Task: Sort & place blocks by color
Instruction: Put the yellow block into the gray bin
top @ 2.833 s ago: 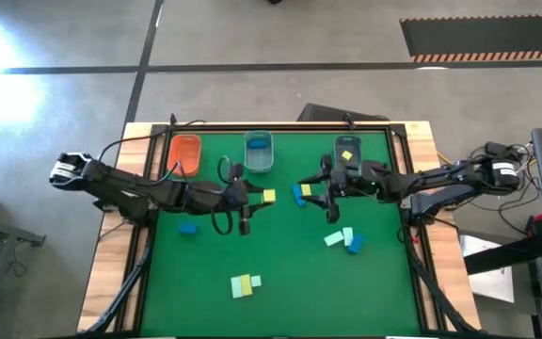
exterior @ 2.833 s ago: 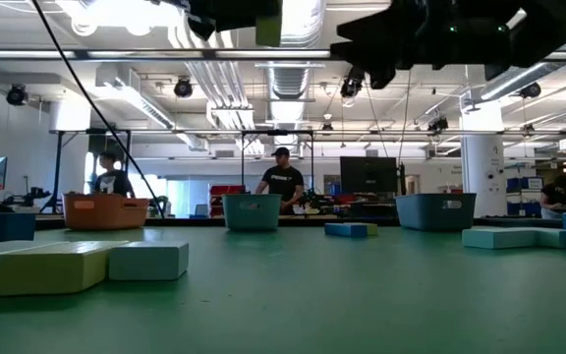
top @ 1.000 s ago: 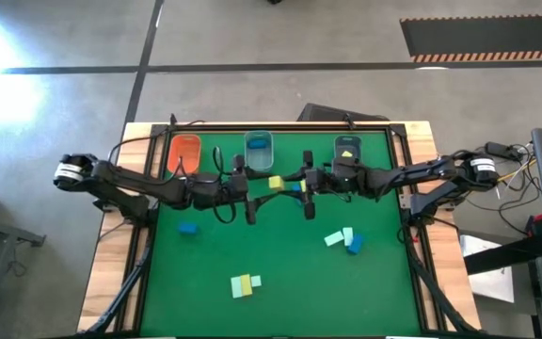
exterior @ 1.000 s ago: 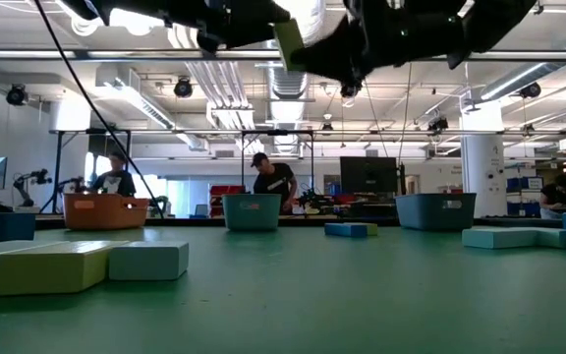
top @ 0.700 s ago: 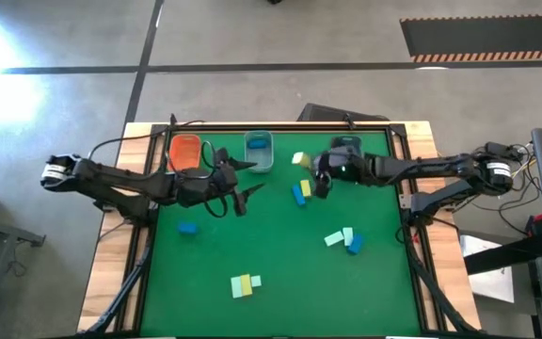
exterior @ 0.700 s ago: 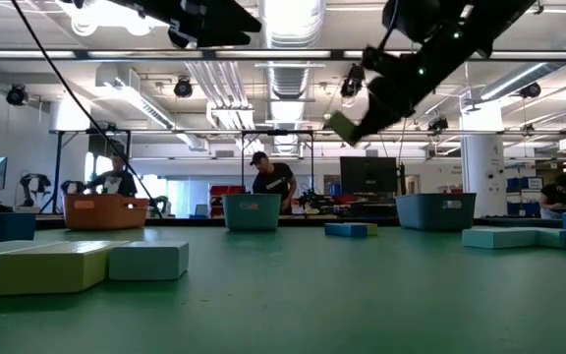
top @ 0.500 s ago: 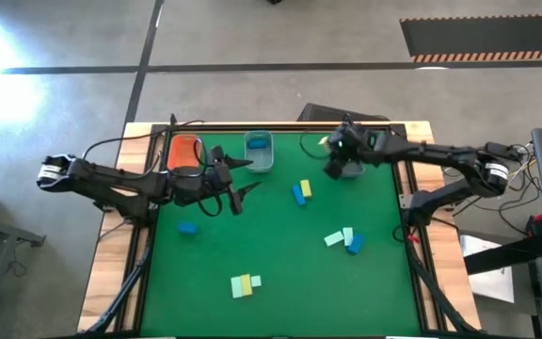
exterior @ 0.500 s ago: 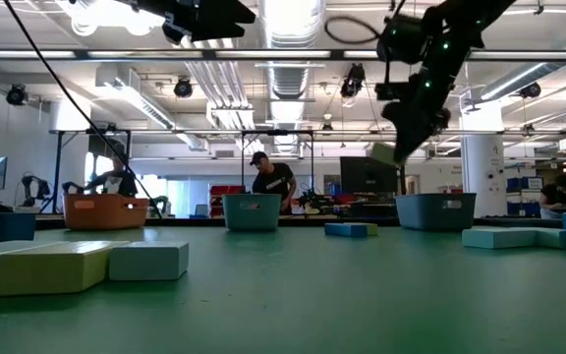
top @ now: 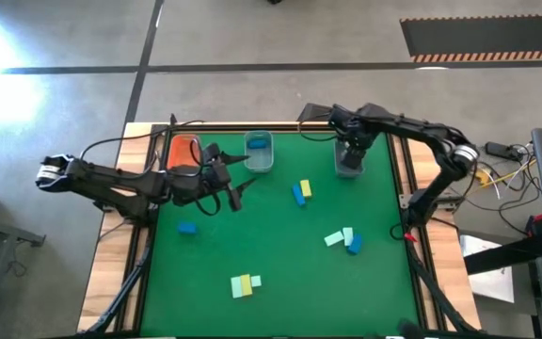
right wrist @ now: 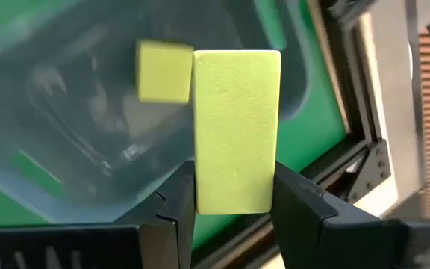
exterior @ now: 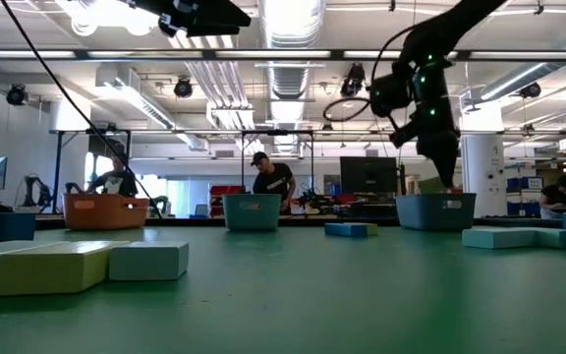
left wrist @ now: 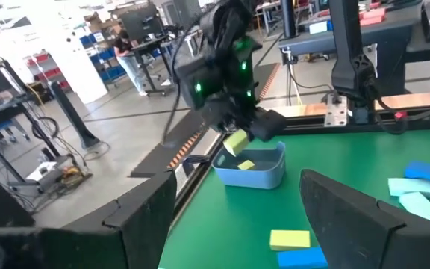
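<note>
The right gripper (right wrist: 231,202) hangs directly over the small grey plastic bin (top: 348,166) at the far right of the green table (top: 280,254), its two dark fingers clamped on the long sides of an oblong yellow block (right wrist: 236,131). One small yellow cube (right wrist: 163,71) already lies on the bin's floor, so this looks like the correct bin for the colour. To finish the step well, the block should be released only while it sits inside the bin's rim; the wrist view shows it near the wall on the table-edge side, so a small shift toward the bin's middle would be safer. Lowering a little first would keep it from bouncing out, and the fingers need only part slightly

The left gripper (top: 226,179) waits above the table just near of the orange bin (top: 184,151) and the clear bin (top: 258,151), fingers spread and empty. Other blue, yellow and pale mint blocks (top: 342,239) remain scattered on the mat
</note>
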### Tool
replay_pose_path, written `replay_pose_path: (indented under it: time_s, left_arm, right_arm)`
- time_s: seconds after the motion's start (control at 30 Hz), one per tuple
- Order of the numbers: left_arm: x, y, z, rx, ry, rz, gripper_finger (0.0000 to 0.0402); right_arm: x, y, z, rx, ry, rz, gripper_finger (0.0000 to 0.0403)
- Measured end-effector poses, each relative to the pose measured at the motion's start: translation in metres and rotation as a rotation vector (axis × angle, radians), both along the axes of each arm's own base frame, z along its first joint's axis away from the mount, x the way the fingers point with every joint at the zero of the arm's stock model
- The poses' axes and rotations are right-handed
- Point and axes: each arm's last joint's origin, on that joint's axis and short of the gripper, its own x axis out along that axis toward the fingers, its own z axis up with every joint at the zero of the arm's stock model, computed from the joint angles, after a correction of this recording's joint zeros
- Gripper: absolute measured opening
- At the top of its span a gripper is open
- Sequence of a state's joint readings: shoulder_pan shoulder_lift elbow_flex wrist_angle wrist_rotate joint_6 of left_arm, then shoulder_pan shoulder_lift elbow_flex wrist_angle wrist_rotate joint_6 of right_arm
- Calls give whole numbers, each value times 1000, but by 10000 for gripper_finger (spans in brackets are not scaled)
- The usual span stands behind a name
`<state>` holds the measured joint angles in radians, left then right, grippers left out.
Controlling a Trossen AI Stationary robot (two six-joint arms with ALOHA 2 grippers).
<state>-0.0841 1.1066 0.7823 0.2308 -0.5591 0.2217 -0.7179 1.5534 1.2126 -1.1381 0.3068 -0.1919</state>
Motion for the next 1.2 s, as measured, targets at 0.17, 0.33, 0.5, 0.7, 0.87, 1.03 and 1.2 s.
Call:
replay_pose_path:
  time_s: [0.17, 0.33, 0.5, 0.7, 0.87, 1.03, 1.2]
  left_arm:
    - [-3, 0, 2, 3, -5, 0, 267]
    - [-3, 0, 2, 15, 5, -1, 267]
    - [-3, 0, 2, 19, 7, -2, 267]
    - [-3, 0, 2, 19, 7, -2, 267]
    - [-3, 0, 2, 19, 8, -2, 268]
    - [-3, 0, 1, 19, 8, -2, 268]
    - [-3, 0, 1, 18, 8, -3, 268]
  right_arm:
    - [1, -11, -13, 44, 45, 71, 119]
    - [5, -16, -16, 22, 22, 139, 119]
    - [9, -18, -13, 15, -39, 186, 119]
    - [11, -20, -22, 30, -25, 202, 119]
    - [12, -21, -25, 27, -19, 200, 137]
    - [12, -21, -23, 16, -24, 198, 203]
    - [10, -20, -15, -14, -30, 170, 214]
